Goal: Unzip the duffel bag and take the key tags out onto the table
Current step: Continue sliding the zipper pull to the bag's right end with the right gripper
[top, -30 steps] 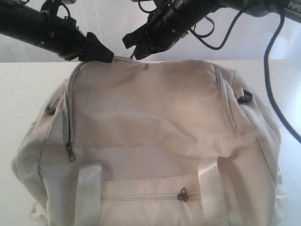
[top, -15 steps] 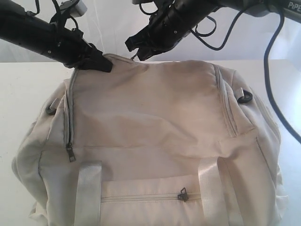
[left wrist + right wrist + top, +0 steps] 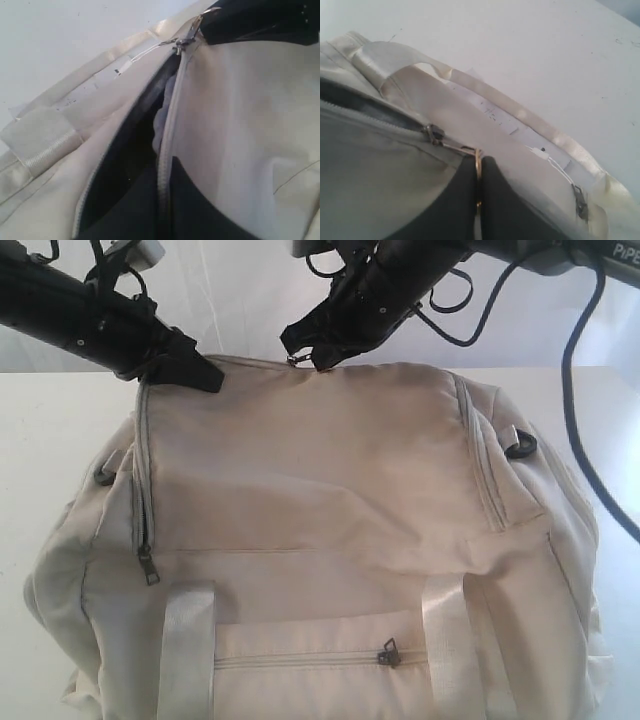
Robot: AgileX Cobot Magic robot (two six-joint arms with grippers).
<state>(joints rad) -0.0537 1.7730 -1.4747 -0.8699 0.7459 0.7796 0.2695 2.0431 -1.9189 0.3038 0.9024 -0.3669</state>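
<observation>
Both are being squeezed shut for unzipping: left gripper (image 3: pixel 205 373) on duffel bag (image 3: pixel 320 500) cloth, right gripper (image 3: pixel 305 353) on the zip pull (image 3: pixel 478 167), likely needing dragging right.

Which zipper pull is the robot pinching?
The top pull, pinched by the right gripper; the side pull and front-pocket pull hang free.

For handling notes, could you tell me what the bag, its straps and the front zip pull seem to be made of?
Bag: matte beige cloth, softly creased. Straps: ribbed webbing with a sheen, probably synthetic. Front zip pull: dark, hard-edged, likely metal.
</observation>
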